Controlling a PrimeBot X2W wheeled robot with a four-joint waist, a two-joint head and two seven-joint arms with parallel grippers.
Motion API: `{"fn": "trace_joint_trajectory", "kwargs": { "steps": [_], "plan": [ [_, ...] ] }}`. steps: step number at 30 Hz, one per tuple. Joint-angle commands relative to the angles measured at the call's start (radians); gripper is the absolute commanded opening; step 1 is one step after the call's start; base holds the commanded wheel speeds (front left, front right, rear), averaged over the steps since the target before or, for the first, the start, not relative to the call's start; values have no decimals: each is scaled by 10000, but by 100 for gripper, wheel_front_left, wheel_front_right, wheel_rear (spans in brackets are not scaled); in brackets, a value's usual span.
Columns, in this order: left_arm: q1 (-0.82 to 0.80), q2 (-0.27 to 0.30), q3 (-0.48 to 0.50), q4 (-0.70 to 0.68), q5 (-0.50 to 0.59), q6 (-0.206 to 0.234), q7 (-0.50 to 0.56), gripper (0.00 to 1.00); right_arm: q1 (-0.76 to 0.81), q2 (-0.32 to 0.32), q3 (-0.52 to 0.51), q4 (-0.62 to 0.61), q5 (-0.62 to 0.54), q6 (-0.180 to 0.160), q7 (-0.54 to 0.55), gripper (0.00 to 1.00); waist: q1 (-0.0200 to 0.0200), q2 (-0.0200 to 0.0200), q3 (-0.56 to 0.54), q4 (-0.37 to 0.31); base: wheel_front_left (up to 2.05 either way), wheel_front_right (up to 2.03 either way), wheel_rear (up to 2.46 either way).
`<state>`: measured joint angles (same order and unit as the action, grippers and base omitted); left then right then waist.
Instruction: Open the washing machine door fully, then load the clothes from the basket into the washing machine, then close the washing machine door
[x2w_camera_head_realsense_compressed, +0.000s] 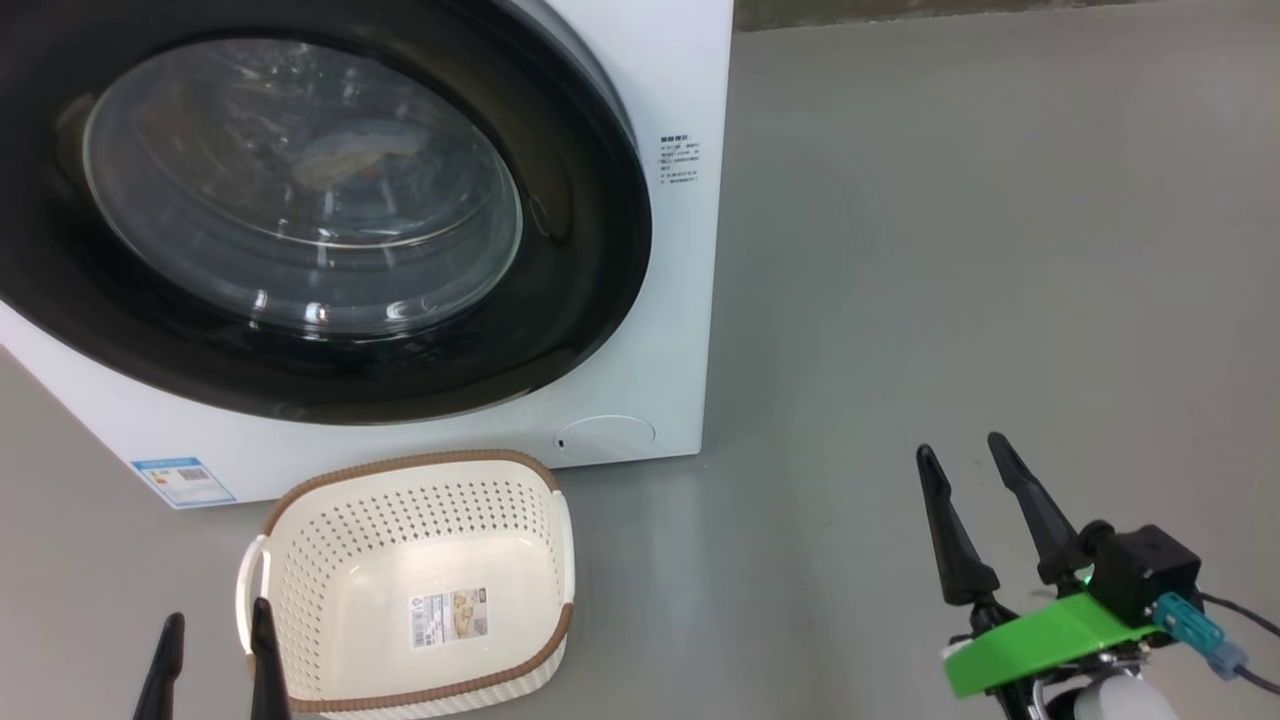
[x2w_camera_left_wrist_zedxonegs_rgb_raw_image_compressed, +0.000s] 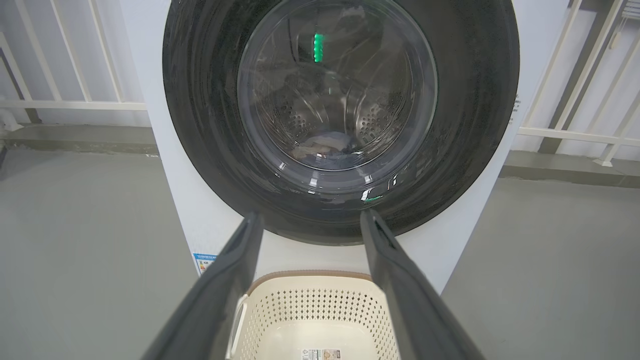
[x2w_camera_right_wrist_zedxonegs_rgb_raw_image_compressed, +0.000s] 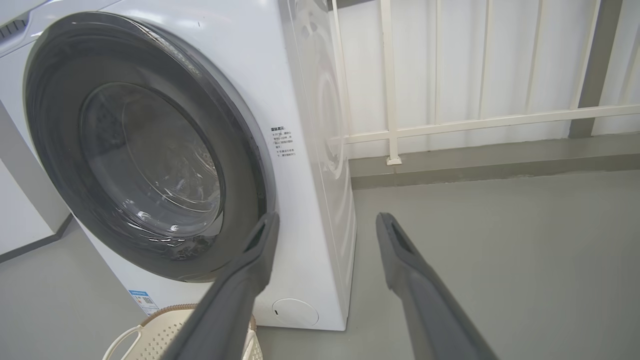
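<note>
In the head view, the big white boxy front-loading washing machine (x2w_camera_head_realsense_compressed: 690, 300) fills the 10 o'clock quarter. Its large round washing machine door (x2w_camera_head_realsense_compressed: 590, 250), with a glossy black rim around bulging clear glass, lies flush against the front and looks shut. At 7 o'clock the small cream-white perforated plastic basket (x2w_camera_head_realsense_compressed: 400, 465) with a brown woven-look rim stands on the grey floor (x2w_camera_head_realsense_compressed: 950, 250) just before the machine, holding nothing but the label sticker (x2w_camera_head_realsense_compressed: 448, 616) on its bottom. The left gripper (x2w_camera_head_realsense_compressed: 217, 615) shows at the basket's 9 o'clock side, its fingers apart and bare. The right gripper (x2w_camera_head_realsense_compressed: 958, 445) sits at 4 o'clock, well apart from the machine, its fingers also spread and holding nothing. In the left wrist view, the spread fingers frame the basket, with the door straight ahead at 12 o'clock. Through the glass, the pale and blue clothes lie low in the steel drum (x2w_camera_left_wrist_zedxonegs_rgb_raw_image_compressed: 322, 145). In the right wrist view, the door stands off at 10 o'clock, its rim edge just past the left finger, and a white railing (x2w_camera_right_wrist_zedxonegs_rgb_raw_image_compressed: 390, 100) stands at 1 o'clock. Judged from this, loading and closing look done. If the latch needs a press, the left arm is nearer and squarer to the door's flat face.
</note>
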<state>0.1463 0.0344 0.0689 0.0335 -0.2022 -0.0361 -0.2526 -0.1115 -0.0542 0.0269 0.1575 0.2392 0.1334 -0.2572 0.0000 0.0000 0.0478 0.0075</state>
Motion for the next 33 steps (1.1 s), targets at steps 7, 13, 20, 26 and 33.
{"fn": "trace_joint_trajectory", "kwargs": {
  "steps": [7, 13, 20, 26, 33],
  "plan": [
    [36, 158, 184, -361, 103, 230, -92, 100, 272, 39, 55, -281, -166, -27, -46, 100, 0, 0, -148, 38, 0, 0, 0],
    [106, 158, 160, -428, 104, 315, -92, 100, 414, 39, -56, -299, -202, -27, -46, 100, 0, 0, -217, 10, 0, 0, 0],
    [132, 158, 157, -476, 154, 354, -92, 100, 441, 39, -119, -315, -234, -27, -46, 100, 0, 0, -231, 10, 0, 0, 0],
    [158, 158, 139, -532, 91, 347, -92, 100, 482, 39, -171, -311, -278, -27, -46, 100, 0, 0, -246, 31, 0, 0, 0],
    [344, -177, -203, 201, -83, 300, 64, 0, 645, 50, -378, 534, -140, 0, 15, 0, 0, 0, -252, 40, 0, 0, 0]
  ]
}}
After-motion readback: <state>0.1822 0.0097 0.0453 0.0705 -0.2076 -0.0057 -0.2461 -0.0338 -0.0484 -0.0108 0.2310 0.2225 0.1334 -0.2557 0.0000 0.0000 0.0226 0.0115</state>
